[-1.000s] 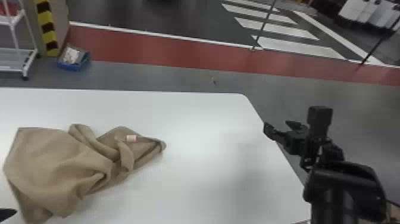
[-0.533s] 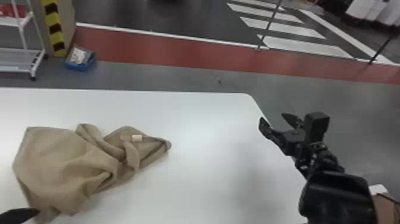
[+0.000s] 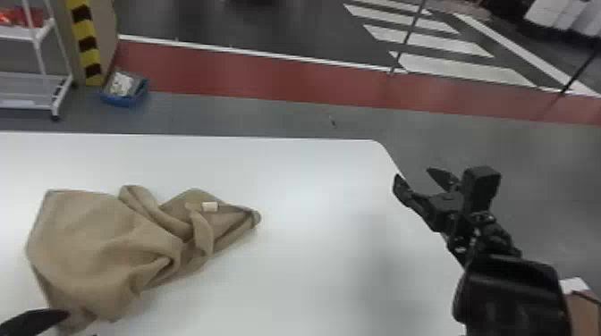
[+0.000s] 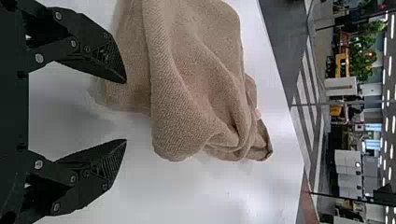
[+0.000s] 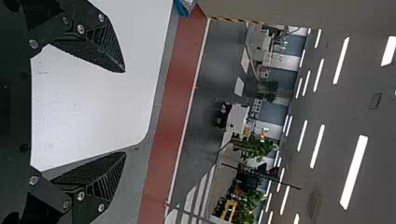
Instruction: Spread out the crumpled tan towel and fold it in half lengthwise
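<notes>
At the head view's lower left corner, a finger of my left gripper (image 3: 35, 321) shows by the near corner of the tan towel (image 3: 98, 241). The towel lies crumpled on the table's left part, with a small pale tag (image 3: 209, 206) on its folded right end. In the left wrist view, my left gripper (image 4: 125, 111) stands open, its upper finger reaching the towel's near edge and holding nothing. My right gripper (image 3: 418, 178) is open over the table's right edge, well away from the cloth; in the right wrist view, nothing is between the fingers of my right gripper (image 5: 124, 112).
The white table (image 3: 313, 250) has a rounded far right corner. Beyond it on the floor are a blue bin (image 3: 124, 91) and a white wheeled rack (image 3: 33, 89) at the far left. A brown item (image 3: 583, 312) is at the lower right.
My left gripper's finger has come farther into the head view from the lower left. The right gripper has shifted and turned, its fingers now showing more apart. The towel keeps its crumpled shape.
</notes>
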